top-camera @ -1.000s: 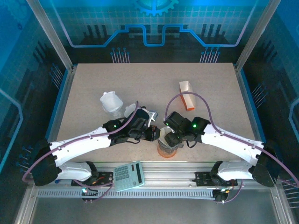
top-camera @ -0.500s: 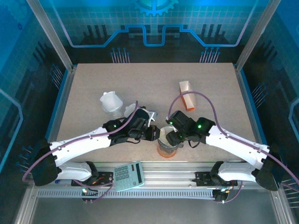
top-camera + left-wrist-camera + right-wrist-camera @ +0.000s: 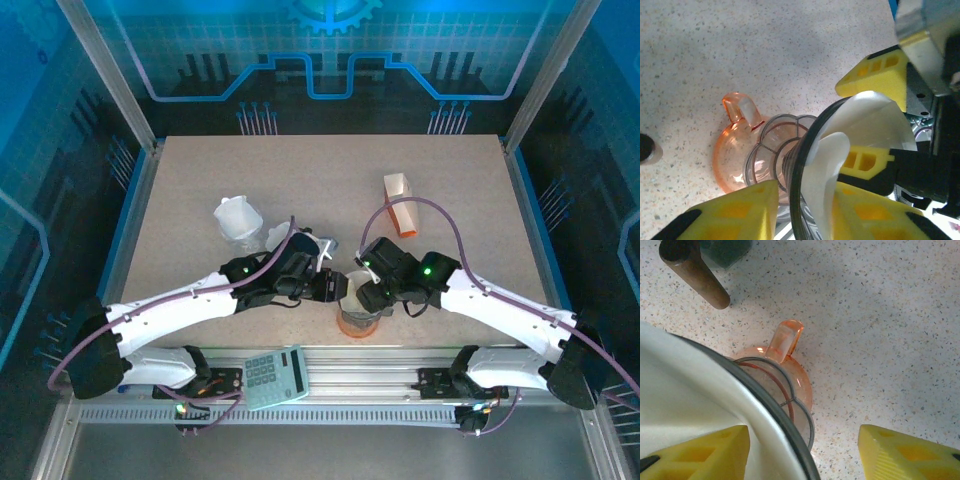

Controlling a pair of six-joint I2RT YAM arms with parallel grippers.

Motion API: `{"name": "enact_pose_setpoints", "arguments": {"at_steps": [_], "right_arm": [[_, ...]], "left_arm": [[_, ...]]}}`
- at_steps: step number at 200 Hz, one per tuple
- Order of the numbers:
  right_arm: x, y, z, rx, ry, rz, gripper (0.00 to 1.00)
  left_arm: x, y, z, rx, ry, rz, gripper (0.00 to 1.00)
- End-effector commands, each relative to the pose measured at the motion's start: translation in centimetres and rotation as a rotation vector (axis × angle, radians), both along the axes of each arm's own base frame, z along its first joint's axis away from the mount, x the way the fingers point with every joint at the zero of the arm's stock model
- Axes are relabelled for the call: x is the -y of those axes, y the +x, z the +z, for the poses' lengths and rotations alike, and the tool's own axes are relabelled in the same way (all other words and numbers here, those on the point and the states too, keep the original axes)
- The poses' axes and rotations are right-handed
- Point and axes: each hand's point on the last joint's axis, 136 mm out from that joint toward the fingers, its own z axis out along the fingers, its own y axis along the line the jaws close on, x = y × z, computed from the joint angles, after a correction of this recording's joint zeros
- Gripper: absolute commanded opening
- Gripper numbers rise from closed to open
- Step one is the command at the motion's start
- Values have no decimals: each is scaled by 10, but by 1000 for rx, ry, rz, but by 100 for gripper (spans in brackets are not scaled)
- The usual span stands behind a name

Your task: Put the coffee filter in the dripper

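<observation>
The clear dripper (image 3: 357,318) with its orange base stands near the table's front edge, between my two grippers. The white coffee filter (image 3: 358,291) sits in its mouth. In the left wrist view the filter (image 3: 875,120) lines the dark rim, and the dripper's orange handle (image 3: 742,112) points away. My left gripper (image 3: 805,200) is open and straddles the rim, one finger outside the wall and one against the filter's folded edge. My right gripper (image 3: 802,440) is open too, with one finger inside the filter (image 3: 685,390) and the other outside the dripper (image 3: 790,375).
A white translucent cup (image 3: 238,218) stands at the left rear, and an orange and white box (image 3: 400,205) at the right rear. A brown handle (image 3: 695,275) lies just beyond the dripper. A calculator (image 3: 275,377) rests on the front rail.
My left gripper's jaws have parted from the rim and filter. The right gripper has narrowed a little. The filter sits lower in the dripper.
</observation>
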Motion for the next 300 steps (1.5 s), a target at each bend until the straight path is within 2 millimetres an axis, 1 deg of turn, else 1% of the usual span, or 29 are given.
{"name": "enact_pose_setpoints", "arguments": {"at_steps": [1,22,44,65,84,94,127,151,163,180,212,236,275,286,300], "right_arm": [[1,0,1,-7,2,5,60],[1,0,2,-9,5,5,60],[0,-1,2,-10,8,6,59],[0,0,3,-10,8,5,59],[-1,-1,3,-11,12,7,59],[0,-1,3,-12,11,6,59],[-1,-1,3,-12,16,8,59],[-1,-1,4,-11,18,7,59],[-1,-2,4,-13,19,8,59],[-1,-2,4,-12,20,9,59],[-1,-3,3,-16,18,10,59],[-1,-3,1,-19,20,10,59],[-1,-4,0,-23,21,11,58],[-1,-4,0,-23,20,11,59],[-1,-4,-1,-23,20,11,58]], "left_arm": [[3,4,19,38,-77,-15,40],[8,6,24,54,-102,-31,46],[14,8,26,63,-114,-48,49],[17,9,25,61,-115,-57,51],[20,9,25,68,-127,-71,55],[20,9,22,65,-117,-73,54],[17,13,8,52,-57,-54,46],[13,18,1,51,-24,-28,41],[13,19,2,51,-26,-27,40],[12,19,0,49,-17,-22,36],[11,21,-1,50,-20,-16,30],[14,21,-1,48,-32,-24,26],[15,21,-1,47,-44,-25,26],[15,21,-1,48,-49,-23,19],[16,20,-2,47,-56,-31,15]]}}
